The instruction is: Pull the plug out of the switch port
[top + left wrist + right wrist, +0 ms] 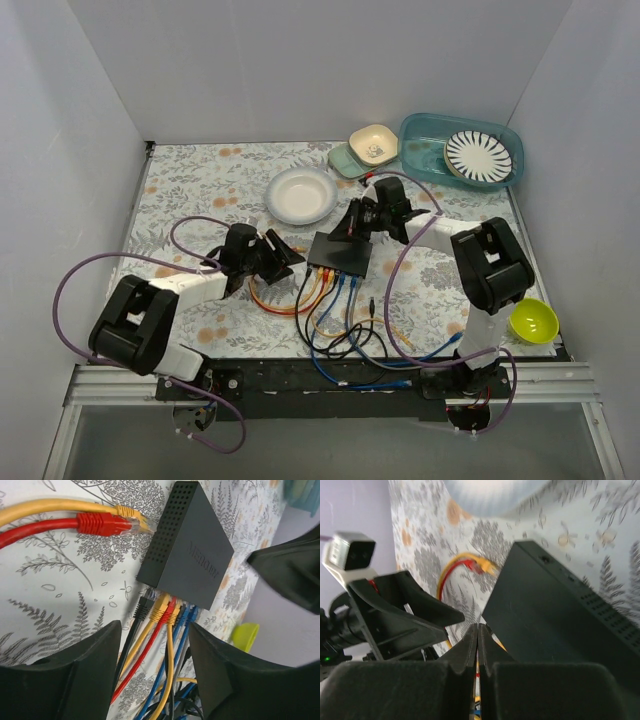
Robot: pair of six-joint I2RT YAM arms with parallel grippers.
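The switch (190, 555) lies flat with a row of plugs (167, 611) packed in its near edge, and just left of the switch my left pincer (155, 630) stands open, aimed at that row. Closing here could catch two neighbouring plugs, or only the cables (170, 670). At the switch's far side my right pincer (478, 630) is closed on nothing, and I cannot tell whether it presses the box; if not, the switch may slide with the pull.

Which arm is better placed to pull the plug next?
Left. The left gripper is open and faces the port row of the switch, plugs just ahead. The right gripper is shut, at the far edge.
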